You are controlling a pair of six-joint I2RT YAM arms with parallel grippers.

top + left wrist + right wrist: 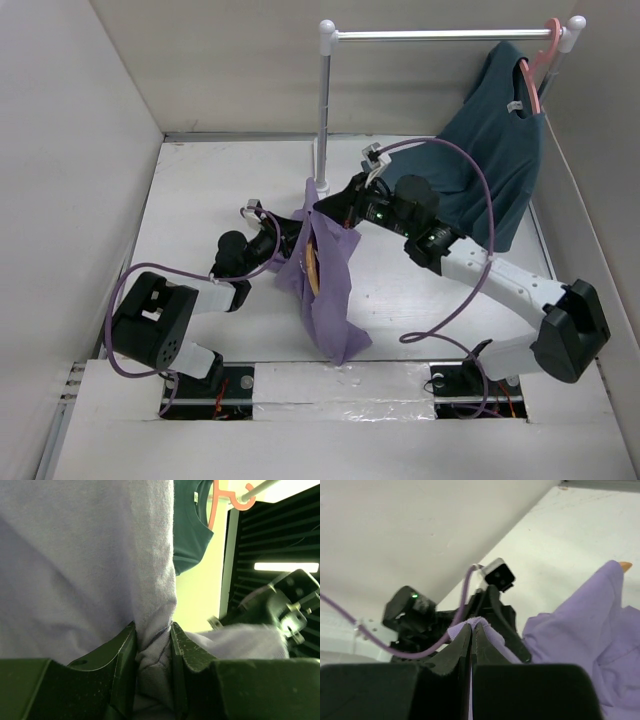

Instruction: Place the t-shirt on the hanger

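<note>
left end effector (pixel 153 630) clamped on lavender t-shirt (pixel 328 300) | right end effector (pixel 471 629) pinching same fabric | t-shirt hanging between both over desk (pixel 200 220), wooden hanger (pixel 312 265) inside folds | teal t-shirt (pixel 490 160) neck label (pixel 515 106) unreadable

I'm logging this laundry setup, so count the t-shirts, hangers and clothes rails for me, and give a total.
T-shirts: 2, the lavender t-shirt and the teal t-shirt.
Hangers: 2, the wooden hanger and the pink hanger.
Clothes rails: 1, the clothes rail.
Total: 5.
</note>
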